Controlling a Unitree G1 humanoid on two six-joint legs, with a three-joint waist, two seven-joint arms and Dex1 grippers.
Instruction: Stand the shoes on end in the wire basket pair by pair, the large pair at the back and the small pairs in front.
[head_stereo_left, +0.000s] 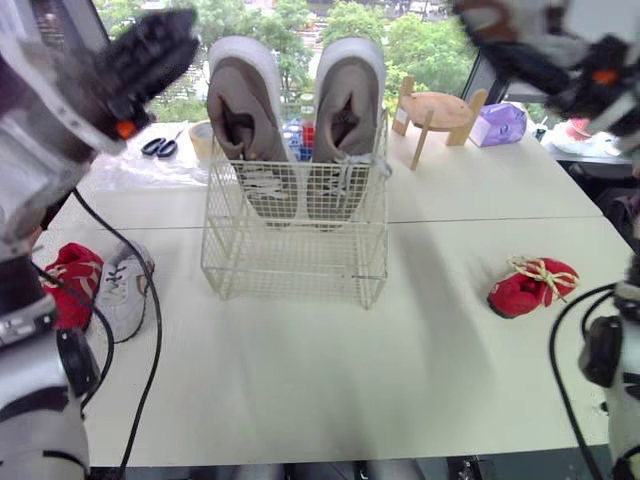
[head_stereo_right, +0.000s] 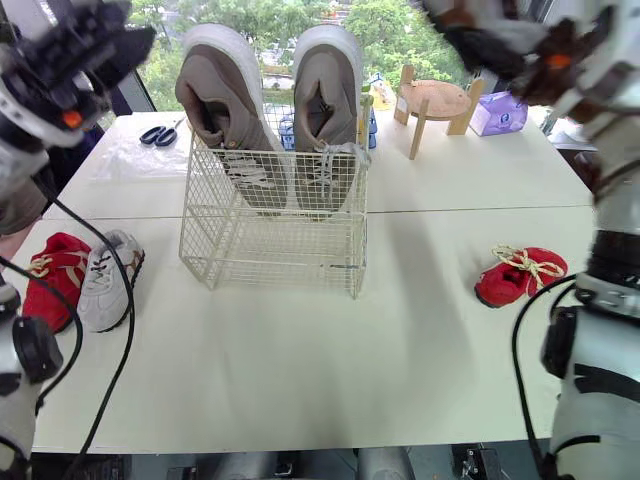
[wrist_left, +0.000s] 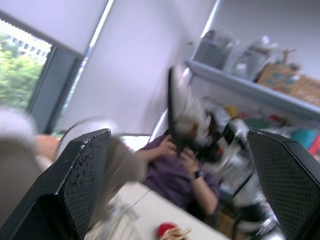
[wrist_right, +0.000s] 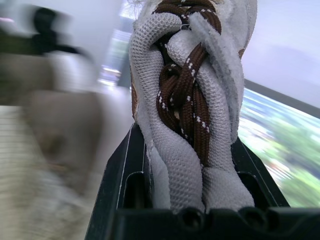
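The white wire basket (head_stereo_left: 295, 250) stands mid-table. Two large grey-brown shoes (head_stereo_left: 245, 125) (head_stereo_left: 345, 120) stand on end against its back wall. My right gripper (wrist_right: 187, 165) is raised high at the right and is shut on a small white knit shoe (wrist_right: 185, 100) with brown laces. My left gripper (head_stereo_left: 150, 55) is raised at the upper left, open, with nothing between its fingers (wrist_left: 75, 185). A small red shoe (head_stereo_left: 530, 285) lies on the table to the right. Another red shoe (head_stereo_left: 70, 280) and a small white sneaker (head_stereo_left: 125, 290) lie at the left edge.
Behind the basket are scissors (head_stereo_left: 158, 147), a tape roll (head_stereo_left: 200, 135), a wooden stand (head_stereo_left: 440, 110) and a purple packet (head_stereo_left: 498, 124). A person in a purple shirt (wrist_left: 172, 175) sits beyond the table. Black cables hang by both arms.
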